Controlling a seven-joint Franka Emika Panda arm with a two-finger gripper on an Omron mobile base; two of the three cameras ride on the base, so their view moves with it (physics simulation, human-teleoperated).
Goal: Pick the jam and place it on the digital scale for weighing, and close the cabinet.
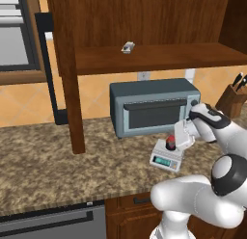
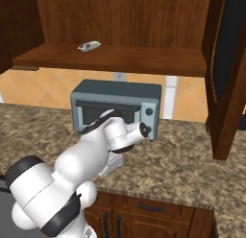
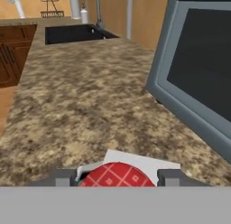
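Right under the gripper (image 3: 118, 179) sits the jam (image 3: 118, 175), red checked lid between the two fingertips, jaws wide open around it and, as far as this low angle shows, not gripping it. It's parked on the digital scale (image 1: 166, 156), the pale platform peeking out just beyond the lid, so the weighing spot looks reached. Past the gripper runs the speckled surface (image 3: 81, 105), toaster oven (image 1: 153, 107) close alongside. High above, the cabinet (image 2: 226, 74) door hangs open, yet to be shut.
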